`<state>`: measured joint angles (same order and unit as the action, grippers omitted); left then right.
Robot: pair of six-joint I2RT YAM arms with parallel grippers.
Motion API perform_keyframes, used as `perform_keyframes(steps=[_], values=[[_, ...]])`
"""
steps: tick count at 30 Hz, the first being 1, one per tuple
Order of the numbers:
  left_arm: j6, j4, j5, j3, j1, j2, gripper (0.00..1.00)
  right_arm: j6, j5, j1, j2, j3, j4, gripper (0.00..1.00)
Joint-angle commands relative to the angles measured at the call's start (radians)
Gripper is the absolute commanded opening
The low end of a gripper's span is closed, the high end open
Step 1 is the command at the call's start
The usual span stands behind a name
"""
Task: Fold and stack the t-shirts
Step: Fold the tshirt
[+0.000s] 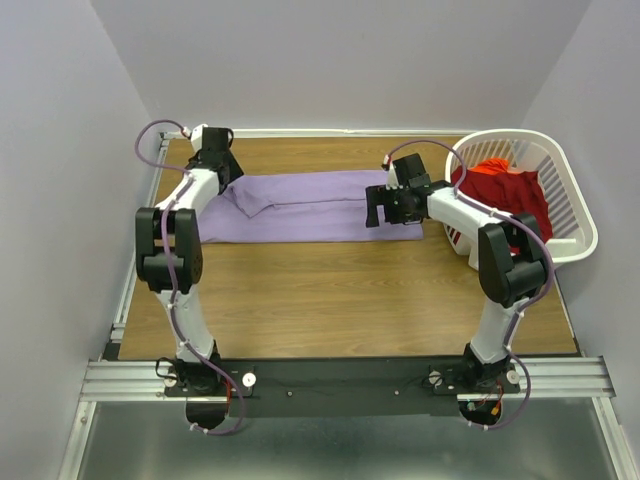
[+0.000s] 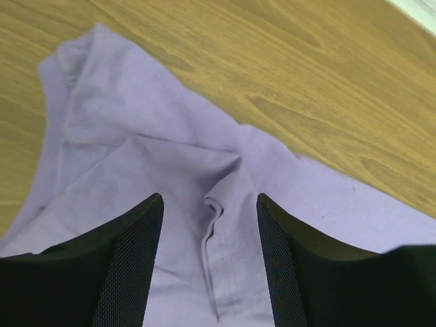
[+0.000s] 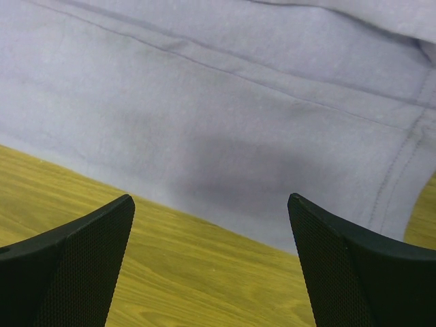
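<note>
Looking down, you see the lavender t-shirt (image 1: 320,205) lying folded into a long flat band across the far half of the worktop (image 1: 350,290), with a puckered ridge (image 2: 210,231) near its left end. Your left jaws stand apart over that ridge, holding nothing. Your right jaws gape wide above the band's near right edge. The deep red t-shirt (image 1: 505,185) sits crumpled in the white basket (image 1: 575,215).

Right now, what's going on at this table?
A purple shirt lies spread as a long strip on the table. The left gripper hovers open over its left end, and the right gripper is open over its right edge; neither holds cloth. A red shirt sits in the white basket, not yet folded.
</note>
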<state>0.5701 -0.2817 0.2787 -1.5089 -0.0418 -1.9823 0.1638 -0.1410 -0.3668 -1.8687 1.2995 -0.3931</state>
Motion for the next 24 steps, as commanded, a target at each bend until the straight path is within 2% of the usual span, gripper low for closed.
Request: perform_keyframes(steps=[1, 4, 6, 9, 18, 24], values=[[0.025, 0.013, 0.030, 0.117, 0.031, 0.169, 0.64, 0.022, 0.083, -0.003, -0.012, 0.007, 0.013, 1.00], [0.037, 0.036, -0.009, 0.272, 0.074, 0.261, 0.56, 0.033, 0.096, -0.003, -0.015, 0.006, 0.019, 1.00], [0.045, 0.056, -0.045, 0.372, 0.101, 0.298, 0.44, 0.037, 0.115, -0.003, -0.024, 0.006, 0.022, 1.00], [0.037, 0.062, -0.064, 0.438, 0.118, 0.290, 0.34, 0.043, 0.124, -0.001, -0.047, 0.003, 0.037, 1.00], [-0.018, 0.029, -0.073, 0.429, 0.164, 0.148, 0.31, 0.080, 0.136, 0.011, -0.099, -0.046, 0.054, 1.00], [-0.018, -0.023, -0.078, 0.530, 0.207, 0.187, 0.29, 0.121, 0.187, 0.023, -0.001, -0.193, 0.048, 1.00]])
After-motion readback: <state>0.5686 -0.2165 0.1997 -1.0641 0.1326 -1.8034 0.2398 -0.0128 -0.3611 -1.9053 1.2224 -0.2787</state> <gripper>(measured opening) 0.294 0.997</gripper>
